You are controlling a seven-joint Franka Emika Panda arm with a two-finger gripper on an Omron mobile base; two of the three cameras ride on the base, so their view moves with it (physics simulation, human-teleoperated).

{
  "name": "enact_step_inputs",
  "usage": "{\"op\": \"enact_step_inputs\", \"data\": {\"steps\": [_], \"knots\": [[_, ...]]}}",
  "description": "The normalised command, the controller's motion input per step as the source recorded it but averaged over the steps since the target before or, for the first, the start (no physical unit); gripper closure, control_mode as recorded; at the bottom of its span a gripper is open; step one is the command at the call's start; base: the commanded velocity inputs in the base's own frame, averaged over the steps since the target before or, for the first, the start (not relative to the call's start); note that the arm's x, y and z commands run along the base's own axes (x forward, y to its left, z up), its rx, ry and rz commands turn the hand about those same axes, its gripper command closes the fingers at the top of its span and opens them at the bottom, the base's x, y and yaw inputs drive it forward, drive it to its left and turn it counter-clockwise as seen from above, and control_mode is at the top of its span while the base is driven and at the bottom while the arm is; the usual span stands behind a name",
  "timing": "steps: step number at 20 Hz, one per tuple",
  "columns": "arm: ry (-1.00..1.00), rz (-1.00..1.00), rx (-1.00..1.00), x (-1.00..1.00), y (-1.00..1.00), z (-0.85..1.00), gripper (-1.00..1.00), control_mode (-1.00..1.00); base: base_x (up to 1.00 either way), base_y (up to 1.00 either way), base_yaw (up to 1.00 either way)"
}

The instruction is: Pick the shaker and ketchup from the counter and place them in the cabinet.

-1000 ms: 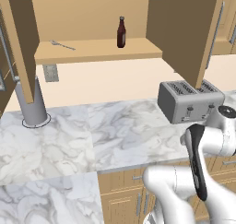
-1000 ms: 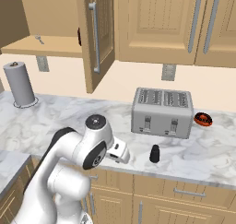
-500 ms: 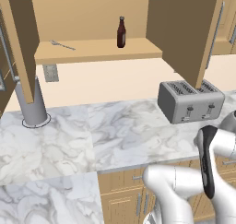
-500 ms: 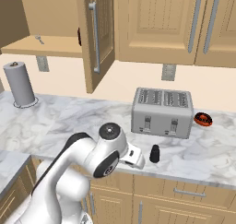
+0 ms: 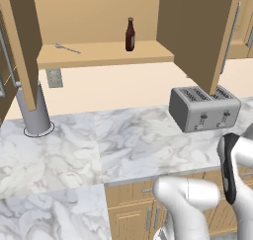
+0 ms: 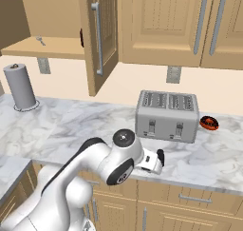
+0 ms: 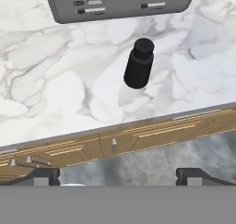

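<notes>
The shaker (image 7: 138,64), small and black, stands upright on the marble counter just in front of the toaster (image 7: 120,2). My gripper (image 7: 122,177) hangs open out past the counter's front edge, with the shaker ahead of it and nothing between its fingers. In the right base view my hand partly covers the shaker (image 6: 161,155). The ketchup (image 5: 130,34), a slim dark red-brown bottle, stands upright on the shelf of the open cabinet (image 5: 99,54).
A grey paper towel roll (image 5: 33,113) stands at the counter's left. The toaster (image 6: 167,115) sits behind the shaker, with a small dark red thing (image 6: 209,123) to its right. The open cabinet door (image 6: 102,35) hangs over the counter. A utensil (image 5: 66,48) lies on the shelf.
My arm has swung right and lower along the counter's front edge, bringing the hand close to the shaker. The jaws have stayed open. The shaker and ketchup have not moved.
</notes>
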Motion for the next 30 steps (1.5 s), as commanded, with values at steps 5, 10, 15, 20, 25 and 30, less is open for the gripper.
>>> {"op": "enact_step_inputs", "data": {"steps": [5, 10, 15, 20, 25, 30], "knots": [[0.00, 0.00, -0.01, 0.22, -0.22, 0.01, -1.00, -1.00, 0.00, 0.00, 0.00], [0.00, 0.00, 0.00, 0.23, -0.09, 0.00, -1.00, -1.00, 0.00, 0.00, 0.00], [0.00, 0.00, 0.00, 0.31, -0.03, 0.00, -1.00, -1.00, 0.00, 0.00, 0.00], [0.00, 0.00, 0.00, 0.36, -0.07, 0.00, -1.00, -1.00, 0.00, 0.00, 0.00], [0.00, 0.00, 0.00, 0.17, -0.10, 0.00, -1.00, -1.00, 0.00, 0.00, 0.00], [-0.01, 0.00, 0.00, 0.02, -0.15, 0.00, -1.00, -1.00, 0.00, 0.00, 0.00]]}}
